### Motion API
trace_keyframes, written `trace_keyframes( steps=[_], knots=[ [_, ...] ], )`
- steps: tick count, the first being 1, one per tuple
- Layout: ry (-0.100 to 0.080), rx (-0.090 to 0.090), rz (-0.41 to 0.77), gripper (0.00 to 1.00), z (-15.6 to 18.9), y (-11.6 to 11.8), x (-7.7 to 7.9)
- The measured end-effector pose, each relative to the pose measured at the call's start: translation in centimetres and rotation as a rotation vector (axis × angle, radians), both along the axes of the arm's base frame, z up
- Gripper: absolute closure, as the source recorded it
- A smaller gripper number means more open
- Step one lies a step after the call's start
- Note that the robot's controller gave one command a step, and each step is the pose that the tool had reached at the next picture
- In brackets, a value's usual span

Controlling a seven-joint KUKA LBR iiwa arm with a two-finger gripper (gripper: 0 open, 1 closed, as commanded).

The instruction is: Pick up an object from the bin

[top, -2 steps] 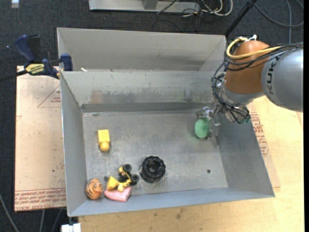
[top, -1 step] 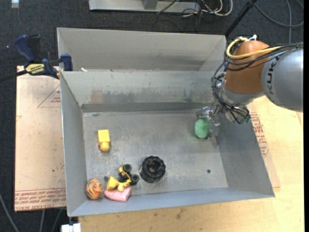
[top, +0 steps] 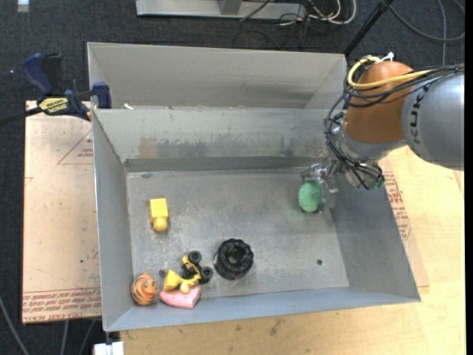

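As the gripper (top: 321,181) hangs beside the round green thing (top: 310,197) by the bin (top: 222,135)'s right wall, I judge grasping in hand. Whether the gripper is apart or together I cannot tell. Next: secure hold, then lift.

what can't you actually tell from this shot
Camera view: whether the gripper touches the green ball; its own fingers cover where they meet.
Camera view: what the yellow-and-black toy and pink piece are; they overlap and are too small.
Camera view: the rest of the arm, cut off by the right edge.
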State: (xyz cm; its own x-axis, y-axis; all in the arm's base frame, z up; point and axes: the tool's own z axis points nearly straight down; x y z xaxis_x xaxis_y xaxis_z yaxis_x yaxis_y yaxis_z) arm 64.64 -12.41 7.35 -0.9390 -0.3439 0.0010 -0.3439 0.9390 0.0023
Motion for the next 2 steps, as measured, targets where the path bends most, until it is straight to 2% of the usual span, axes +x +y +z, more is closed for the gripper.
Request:
trace_keyframes(
  steps=[1, 2],
  knots=[
    [0.005, 0.001, 0.000, 1.00, 2.0, 0.1, -0.1],
    [-0.005, -0.001, 0.000, 1.00, 3.8, 0.0, 0.1]
  ],
)
